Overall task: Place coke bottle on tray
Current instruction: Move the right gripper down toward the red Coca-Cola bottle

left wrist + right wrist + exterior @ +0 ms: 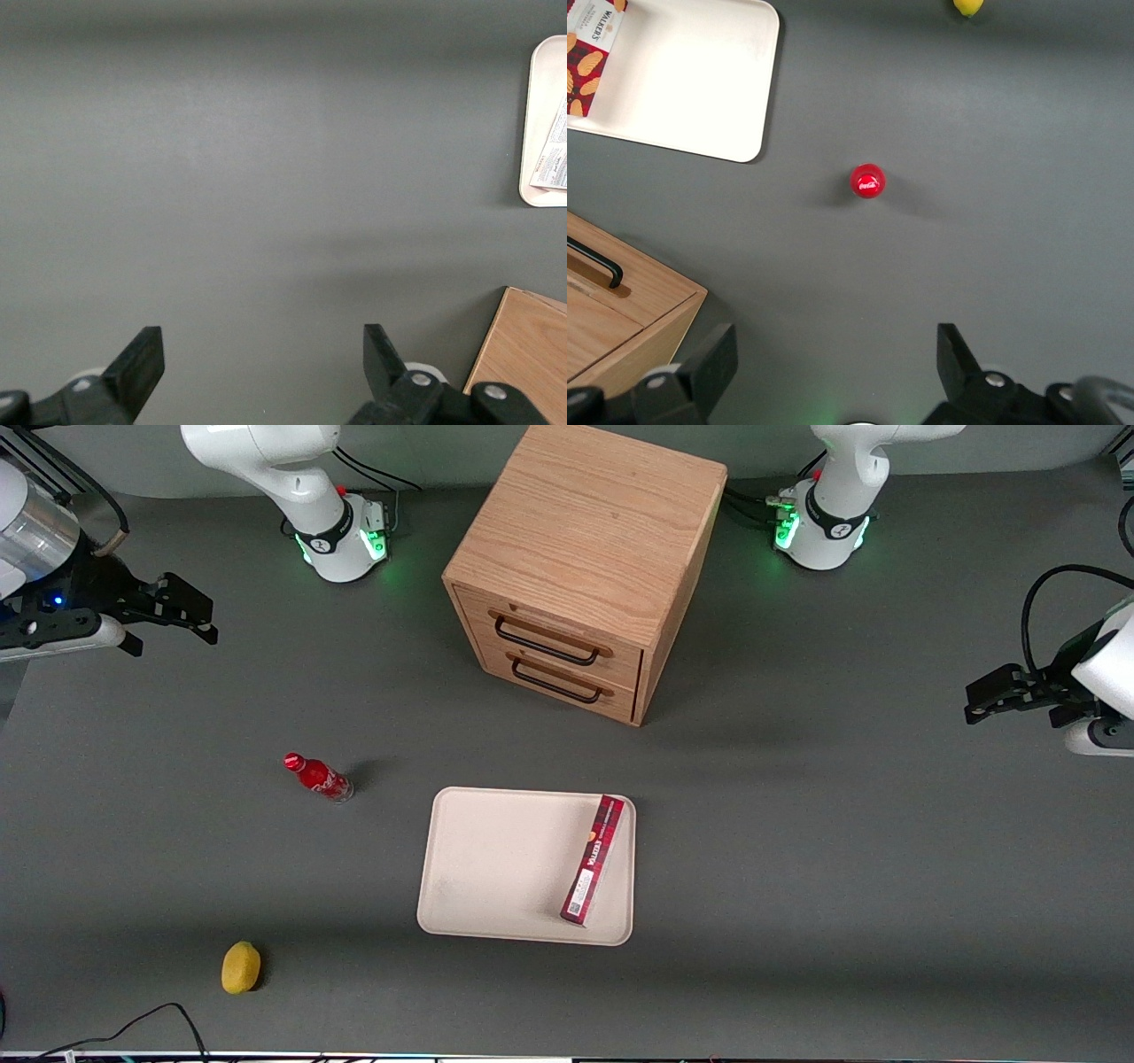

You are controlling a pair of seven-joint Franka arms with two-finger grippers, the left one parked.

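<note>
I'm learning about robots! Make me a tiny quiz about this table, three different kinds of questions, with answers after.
1. True or false: the coke bottle is on the tray.
2. What lies on the tray? A) lemon B) red box C) nothing
3. Is the tool holding anything?

Key
1. False; it stands upright on the table, beside the tray.
2. B, the red box. The lemon is on the table.
3. No; it is open, far from the bottle.
</note>
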